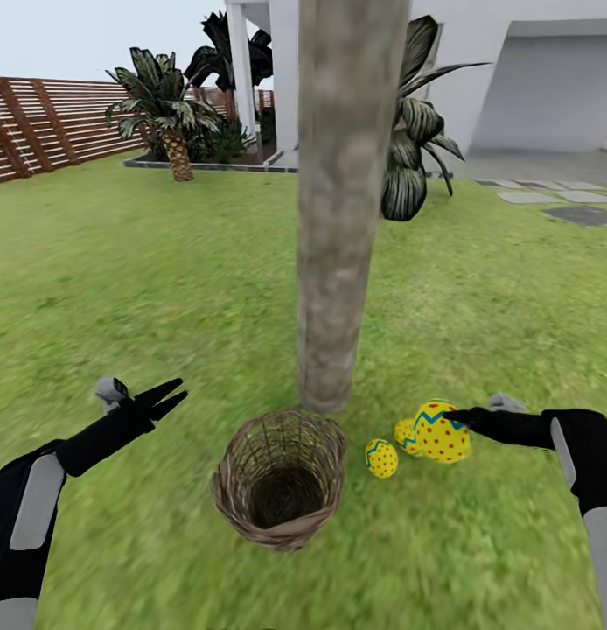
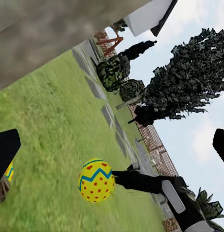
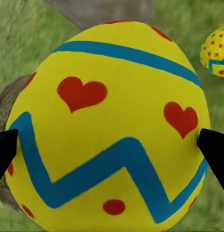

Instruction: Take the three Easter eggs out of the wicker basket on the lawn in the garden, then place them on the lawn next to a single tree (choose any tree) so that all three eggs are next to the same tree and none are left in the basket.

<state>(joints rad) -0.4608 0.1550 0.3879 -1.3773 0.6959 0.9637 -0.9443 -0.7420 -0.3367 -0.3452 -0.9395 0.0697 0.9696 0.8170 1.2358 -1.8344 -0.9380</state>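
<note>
Between the right claw's [image 1: 450, 414] fingers: an Easter egg [image 1: 441, 432].

- Left arm reaches forward and inward at the head view's lower left; its tool [image 1: 170, 395] hangs free, fingers wide open
- Right arm stretches in from the lower right; its tool [image 1: 452, 418] seems clamped, fingertips [image 3: 216, 147] pressing inward
</note>
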